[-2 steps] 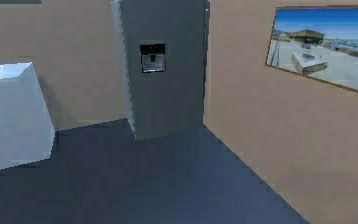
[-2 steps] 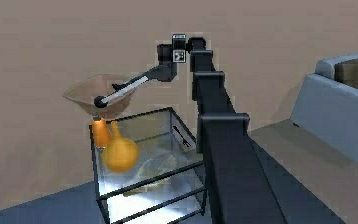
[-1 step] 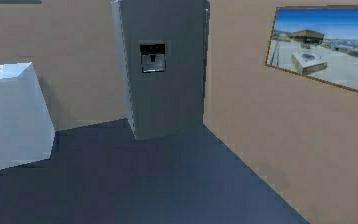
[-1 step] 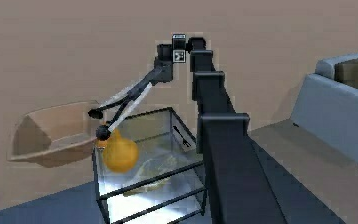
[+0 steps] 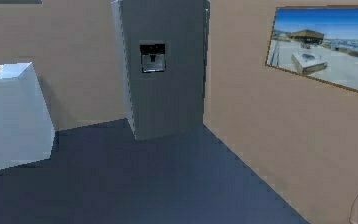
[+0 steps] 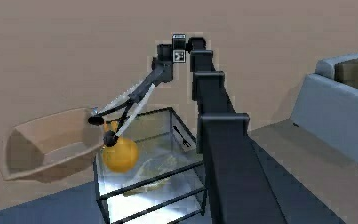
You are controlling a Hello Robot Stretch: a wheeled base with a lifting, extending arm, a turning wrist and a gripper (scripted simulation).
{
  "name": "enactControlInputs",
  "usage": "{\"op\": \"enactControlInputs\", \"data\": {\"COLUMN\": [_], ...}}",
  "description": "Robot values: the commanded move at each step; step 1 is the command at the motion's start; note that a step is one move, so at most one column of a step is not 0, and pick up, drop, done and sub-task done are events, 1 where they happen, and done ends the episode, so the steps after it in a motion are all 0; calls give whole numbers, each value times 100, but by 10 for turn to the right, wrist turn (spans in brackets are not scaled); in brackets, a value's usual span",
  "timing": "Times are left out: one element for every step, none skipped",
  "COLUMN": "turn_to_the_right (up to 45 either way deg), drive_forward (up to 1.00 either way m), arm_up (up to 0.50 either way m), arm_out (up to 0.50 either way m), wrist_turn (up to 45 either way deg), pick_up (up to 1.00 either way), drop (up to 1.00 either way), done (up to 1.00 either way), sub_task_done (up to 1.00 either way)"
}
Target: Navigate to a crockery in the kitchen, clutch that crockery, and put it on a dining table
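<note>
Adjoining the gripper (image 6: 103, 128) far end, orange blob (image 6: 120, 155)

Fridge (image 5: 165, 65) left of wall painting (image 5: 320, 48)

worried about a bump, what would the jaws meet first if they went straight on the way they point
Probably the orange ball right at the tip of the gripper; past it, further toward the view's left, the tan tub. Depth is unclear, so it might pass beside either.
</note>
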Motion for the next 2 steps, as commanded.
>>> {"op": "enactControlInputs", "data": {"turn_to_the_right": [0,450], "drive_forward": [0,0], "arm_up": [0,0], "arm_out": [-42,0], "wrist_turn": [0,0], "pick_up": [0,0], "drop": [0,0], "done": [0,0], "sub_task_done": [0,0]}}
